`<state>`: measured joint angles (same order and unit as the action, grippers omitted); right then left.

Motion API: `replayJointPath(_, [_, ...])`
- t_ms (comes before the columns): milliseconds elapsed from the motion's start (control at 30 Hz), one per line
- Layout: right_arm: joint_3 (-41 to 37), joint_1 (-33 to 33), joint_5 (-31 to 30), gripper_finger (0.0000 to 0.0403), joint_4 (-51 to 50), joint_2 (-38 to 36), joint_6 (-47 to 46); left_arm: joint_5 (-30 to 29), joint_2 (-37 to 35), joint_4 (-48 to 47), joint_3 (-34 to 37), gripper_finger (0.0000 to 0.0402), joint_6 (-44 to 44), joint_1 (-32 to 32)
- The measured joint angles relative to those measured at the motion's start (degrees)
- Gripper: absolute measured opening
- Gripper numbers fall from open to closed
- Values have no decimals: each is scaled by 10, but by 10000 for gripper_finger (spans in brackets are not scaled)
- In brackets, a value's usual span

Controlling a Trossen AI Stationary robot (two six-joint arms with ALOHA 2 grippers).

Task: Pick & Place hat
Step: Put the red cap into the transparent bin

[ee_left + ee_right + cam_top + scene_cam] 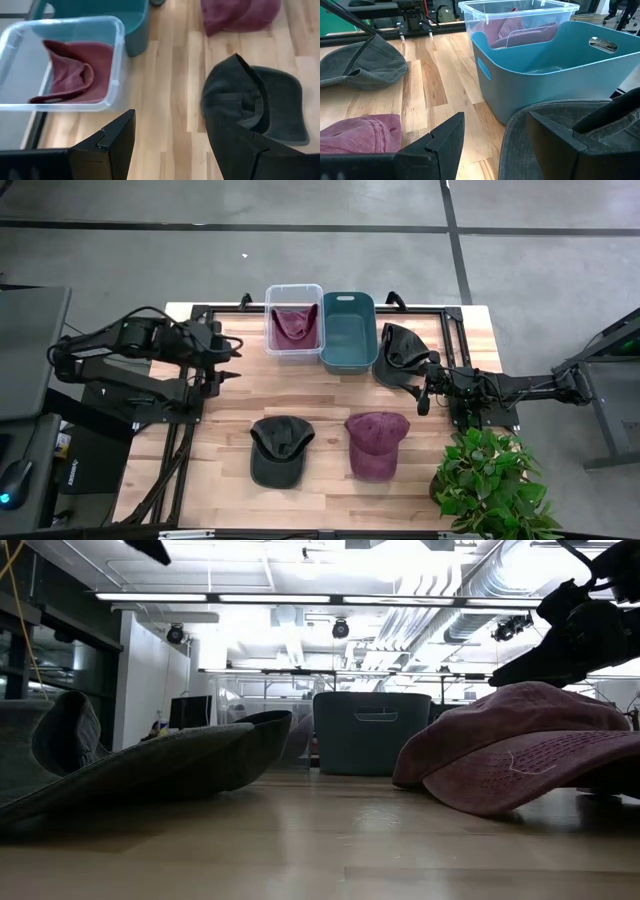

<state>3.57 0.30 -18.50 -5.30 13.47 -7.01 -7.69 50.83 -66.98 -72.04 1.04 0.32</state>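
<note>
Four caps show. A maroon cap point(294, 325) lies in the clear bin point(272, 330). A dark grey cap point(278, 448) and a maroon cap point(376, 442) rest on the table's near part. Another dark cap point(400, 350) lies right of the teal bin point(348, 330). My right gripper point(425, 393) is well above the table at this cap's near edge and open. In the right wrist view the cap's rim point(520, 117) lies between its open fingers point(495, 145). My left gripper point(228, 375) hovers open left of the clear bin; in the left wrist view point(170, 150) nothing is between its fingers. My right gripper comes level from the table's right side at the dark cap's rim point(520, 117). One finger point(560, 140) stands over the cap and the other point(445, 140) beside it. Whether either finger touches the cap, I cannot tell. The cap lies on the table.
The teal bin point(545, 75) holds no cap that I can see. A potted plant point(490, 480) stands at the table's near right corner. Bare wood lies between the bins and the two near caps point(170, 90). In the low view the near caps point(130, 765) point(520, 755) fill the foreground.
</note>
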Motion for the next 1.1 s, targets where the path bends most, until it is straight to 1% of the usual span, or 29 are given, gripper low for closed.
replayJointPath(167, [0,0,0,209,0,0,0,4,-14,11,29,223,0,0])
replayJointPath(433, [0,0,0,209,0,0,0,9,-7,12,30,223,-20,0])
replayJointPath(600, [0,0,0,209,0,0,0,9,3,17,30,223,-56,0])
replayJointPath(800, [0,0,-1,209,0,0,0,7,10,17,30,223,-61,0])
replayJointPath(833, [0,0,-14,209,0,0,0,7,12,18,30,223,-61,0])
replayJointPath(933, [1,0,-87,209,0,0,0,7,21,23,30,223,-61,0])
replayJointPath(1000, [1,0,-124,209,1,0,0,7,25,30,29,223,-61,0])
replayJointPath(1100, [1,0,-152,209,1,0,0,7,31,30,29,223,-61,0])
